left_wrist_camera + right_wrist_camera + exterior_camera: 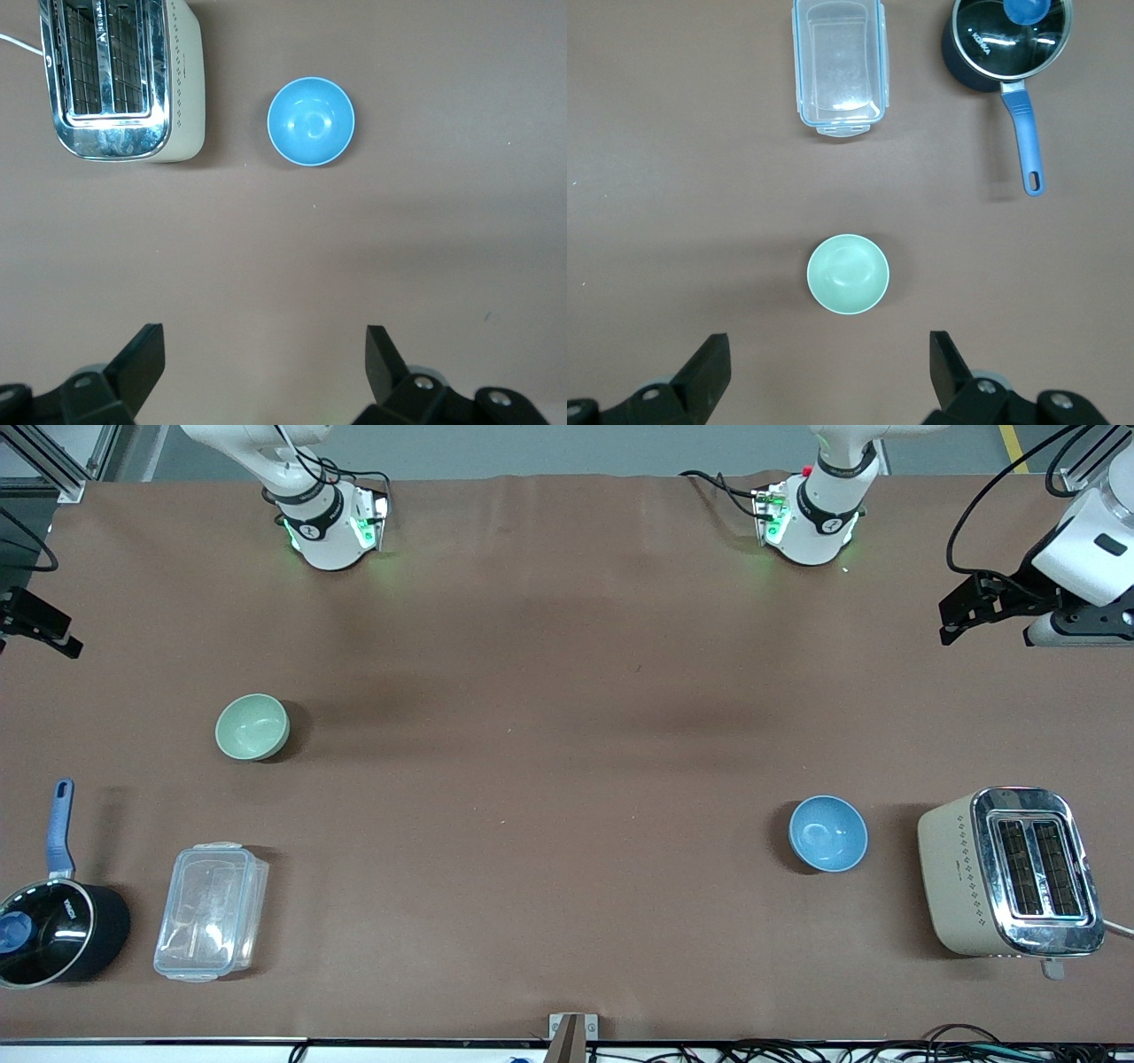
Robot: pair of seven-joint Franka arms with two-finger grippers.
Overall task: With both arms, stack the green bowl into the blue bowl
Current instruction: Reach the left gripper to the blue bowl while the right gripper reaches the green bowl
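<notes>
Both grippers hang high with jaws wide and empty: the right gripper over bare worktop just short of the green bowl, the left gripper well short of the blue bowl. The glossy rims could slip from a pinch, and the toaster crowds the blue bowl.
</notes>
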